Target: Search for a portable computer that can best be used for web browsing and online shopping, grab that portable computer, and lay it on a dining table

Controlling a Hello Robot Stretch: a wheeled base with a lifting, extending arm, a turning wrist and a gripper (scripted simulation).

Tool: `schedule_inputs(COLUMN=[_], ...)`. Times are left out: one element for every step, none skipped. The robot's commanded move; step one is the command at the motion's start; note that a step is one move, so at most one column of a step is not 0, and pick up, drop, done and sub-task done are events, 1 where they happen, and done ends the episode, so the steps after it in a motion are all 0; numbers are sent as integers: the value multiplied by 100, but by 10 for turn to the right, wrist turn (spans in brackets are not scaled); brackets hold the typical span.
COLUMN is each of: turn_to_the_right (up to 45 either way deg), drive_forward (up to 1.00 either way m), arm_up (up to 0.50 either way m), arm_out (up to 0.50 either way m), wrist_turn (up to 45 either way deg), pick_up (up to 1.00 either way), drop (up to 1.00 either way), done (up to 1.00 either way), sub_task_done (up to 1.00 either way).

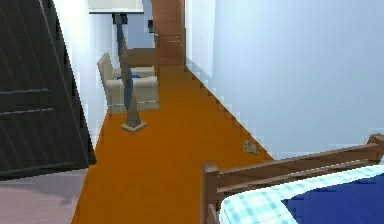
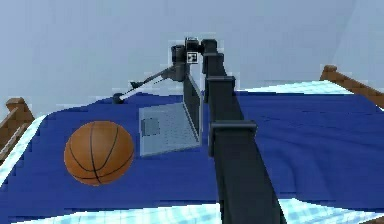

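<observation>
A grey laptop (image 2: pixel 165 135) lies open on the blue bedcover (image 2: pixel 305 140), its screen upright.

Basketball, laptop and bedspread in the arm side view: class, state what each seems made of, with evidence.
Basketball: probably rubber or leather, matte orange with dark seams.
Laptop: seemingly metal or plastic, smooth grey surfaces.
Bedspread: likely cloth, matte blue, with soft rumpled shading.

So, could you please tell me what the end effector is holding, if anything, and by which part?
Nothing; the end effector is near the open grey laptop lying on the blue bed cover.
</observation>
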Motion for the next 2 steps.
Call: schedule_inputs(turn_to_the_right=[0,0], drive_forward=[0,0], arm_up=[-30,0], arm_out=[0,0], wrist_turn=[0,0], pick_up=[0,100], drop=[0,0], done=[0,0], sub_task_done=[0,0])
